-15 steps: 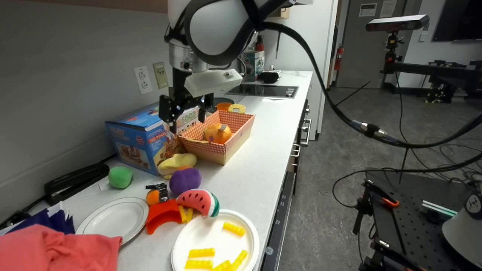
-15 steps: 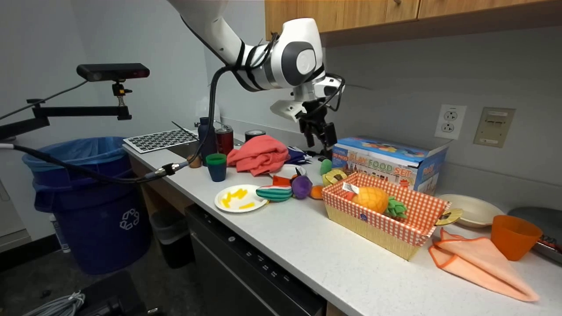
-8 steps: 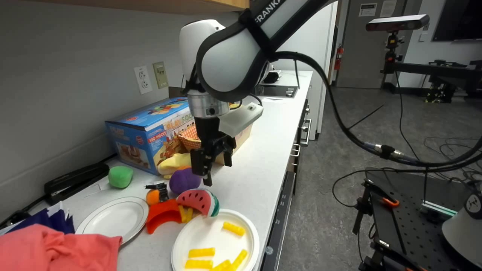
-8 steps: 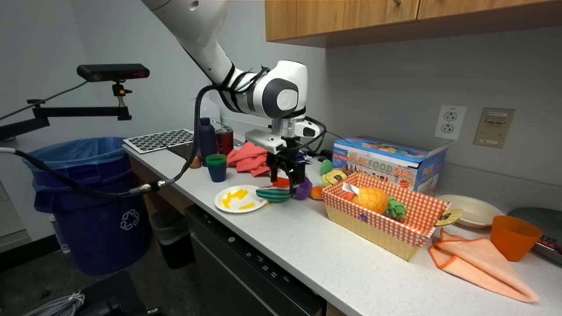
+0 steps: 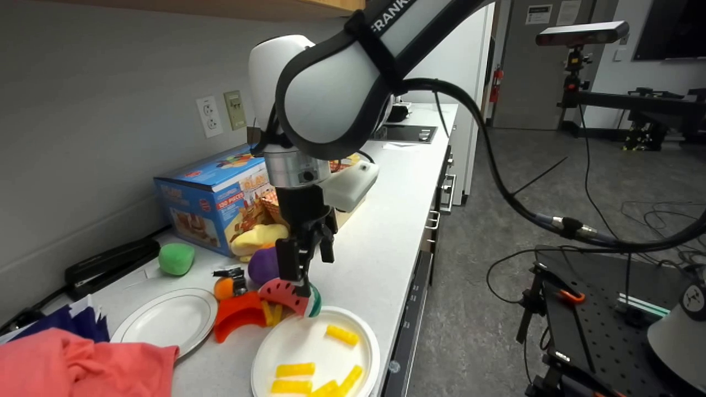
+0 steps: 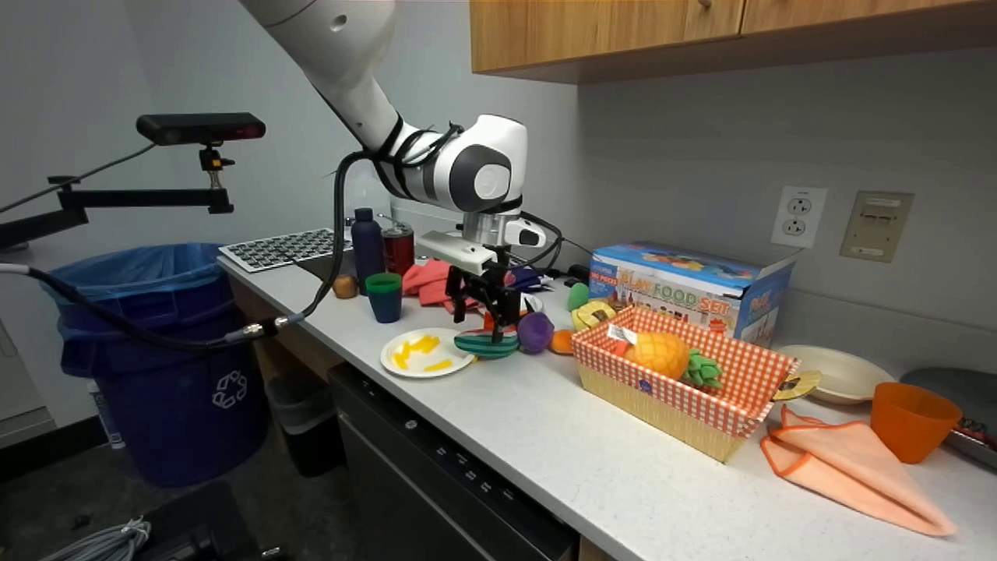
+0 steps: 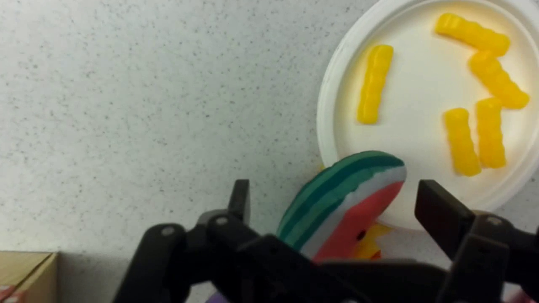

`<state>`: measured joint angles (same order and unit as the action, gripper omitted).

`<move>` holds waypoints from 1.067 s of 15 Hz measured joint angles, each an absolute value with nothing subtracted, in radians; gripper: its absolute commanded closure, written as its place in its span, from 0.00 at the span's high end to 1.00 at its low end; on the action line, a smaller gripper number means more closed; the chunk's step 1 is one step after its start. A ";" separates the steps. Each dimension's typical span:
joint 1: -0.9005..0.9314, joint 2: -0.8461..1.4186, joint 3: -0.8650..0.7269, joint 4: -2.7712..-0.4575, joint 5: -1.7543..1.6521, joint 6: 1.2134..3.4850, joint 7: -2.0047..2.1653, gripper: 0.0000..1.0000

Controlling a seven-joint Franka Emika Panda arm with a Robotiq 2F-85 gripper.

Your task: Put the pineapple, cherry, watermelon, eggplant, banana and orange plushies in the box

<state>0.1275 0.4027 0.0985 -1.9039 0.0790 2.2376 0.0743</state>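
The watermelon point(image 5: 284, 292) lies against the rim of the white plate; it also shows in an exterior view point(image 6: 479, 348). My gripper point(image 7: 332, 185) is open, its fingers on either side of the watermelon with gaps. It hangs over the watermelon in both exterior views point(image 5: 314, 273) point(image 6: 478, 326). The purple eggplant point(image 6: 536, 333) sits beside the watermelon. An orange ball point(image 6: 562, 342), likely the orange, is beside it. The pineapple point(image 6: 658, 354) lies in the gingham-lined box point(image 6: 662, 417); a tagged reddish piece point(image 6: 621, 349) beside it is unclear. I cannot make out the cherry or banana.
A white plate point(image 5: 317, 353) holds several yellow fries. A red holder point(image 5: 240, 314), green ball point(image 5: 176, 259), yellow plush point(image 5: 256, 240) and second plate point(image 5: 165, 320) are nearby. A blue printed box point(image 6: 670, 288) stands by the wall behind the box.
My gripper has come down from high beside the wall, moved toward the counter's front, past the eggplant, and now stands over the watermelon. The plushies and box have not moved.
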 measured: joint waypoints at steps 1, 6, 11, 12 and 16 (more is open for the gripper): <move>0.128 0.409 0.104 -1.892 0.087 2.238 0.074 1.00; 0.120 0.476 0.103 -1.809 0.128 2.238 0.079 1.00; 0.104 0.555 0.091 -1.737 0.148 2.238 0.103 0.72; 0.102 0.567 0.089 -1.727 0.148 2.238 0.107 0.70; 0.096 0.595 0.085 -1.701 0.148 2.238 0.122 0.44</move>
